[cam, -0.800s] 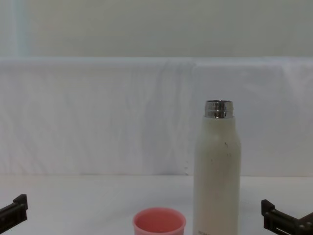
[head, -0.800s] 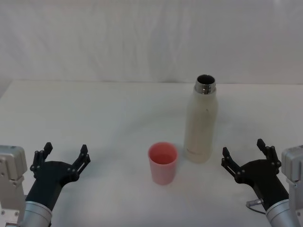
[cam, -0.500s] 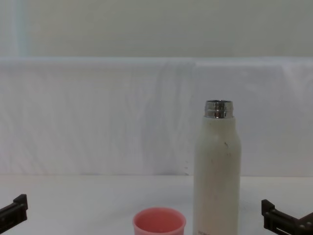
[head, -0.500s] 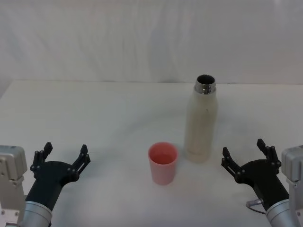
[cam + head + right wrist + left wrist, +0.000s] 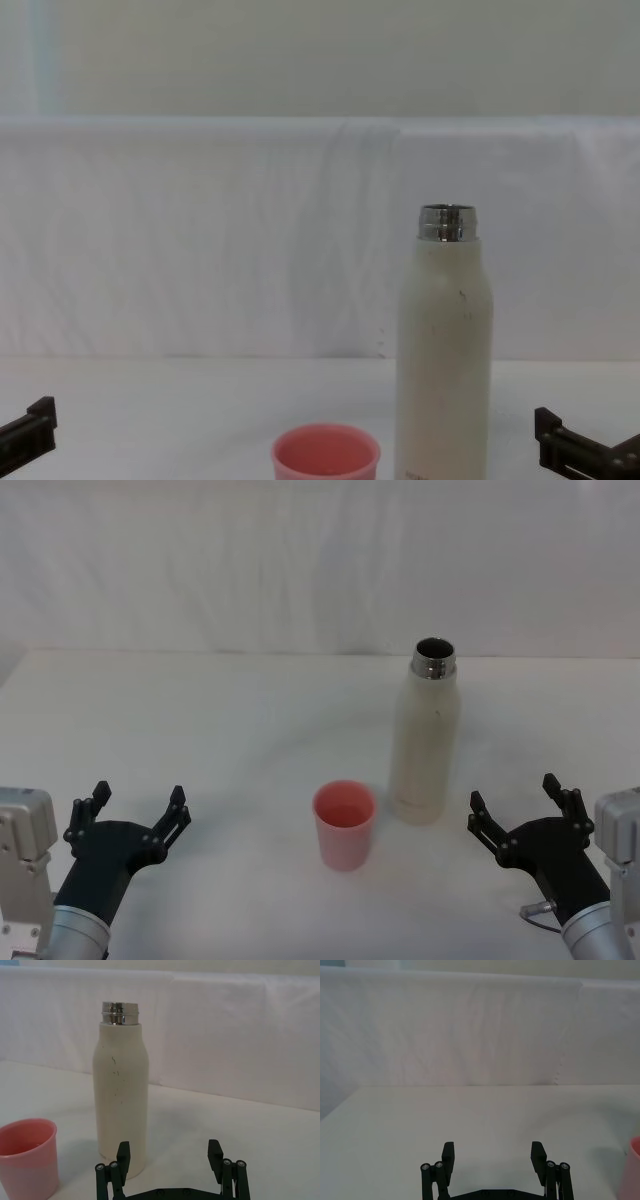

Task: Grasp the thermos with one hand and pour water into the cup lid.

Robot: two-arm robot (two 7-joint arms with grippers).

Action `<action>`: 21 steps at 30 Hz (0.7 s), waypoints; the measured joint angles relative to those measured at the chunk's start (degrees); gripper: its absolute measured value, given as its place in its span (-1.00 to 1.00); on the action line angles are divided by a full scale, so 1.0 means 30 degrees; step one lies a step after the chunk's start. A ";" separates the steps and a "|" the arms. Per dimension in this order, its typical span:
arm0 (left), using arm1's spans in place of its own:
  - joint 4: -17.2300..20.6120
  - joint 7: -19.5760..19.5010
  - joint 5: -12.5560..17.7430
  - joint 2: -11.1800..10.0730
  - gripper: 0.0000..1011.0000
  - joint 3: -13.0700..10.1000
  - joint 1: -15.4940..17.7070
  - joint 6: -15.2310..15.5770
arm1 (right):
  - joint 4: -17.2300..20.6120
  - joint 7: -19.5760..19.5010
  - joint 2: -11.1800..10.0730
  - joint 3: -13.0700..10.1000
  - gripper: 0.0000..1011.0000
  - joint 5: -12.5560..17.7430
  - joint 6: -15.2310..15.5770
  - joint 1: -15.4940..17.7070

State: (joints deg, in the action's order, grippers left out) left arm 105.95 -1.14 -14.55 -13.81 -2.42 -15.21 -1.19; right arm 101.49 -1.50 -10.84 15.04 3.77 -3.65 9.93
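head view: thermos (image 5: 427, 742) is standing uncapped on white table (image 5: 200, 730), cup lid (image 5: 344, 825) just beside; left gripper (image 5: 137, 809) and right gripper (image 5: 515, 809) are resting with jaws spread; white backdrop (image 5: 300, 560) is hanging behind.

Head view: high, looking forward and down across the table (image 5: 200, 730) to its far edge. Chest view: low, level, close to the thermos (image 5: 444, 350) and cup lid (image 5: 325, 454), which the head view shares. Left wrist view: low behind the left tool (image 5: 493, 1155), facing the far edge. Right wrist view: behind the right tool (image 5: 169, 1152), near the thermos.
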 joint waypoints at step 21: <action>0.0000 0.0000 0.0001 0.0001 0.98 0.0000 0.0000 -0.0001 | 0.0000 0.0000 -0.0001 0.0000 0.98 0.0001 0.0001 0.0000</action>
State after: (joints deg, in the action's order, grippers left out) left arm 105.95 -1.14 -14.54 -13.81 -2.42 -15.21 -1.19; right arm 101.49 -1.50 -10.84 15.04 3.77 -3.65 9.93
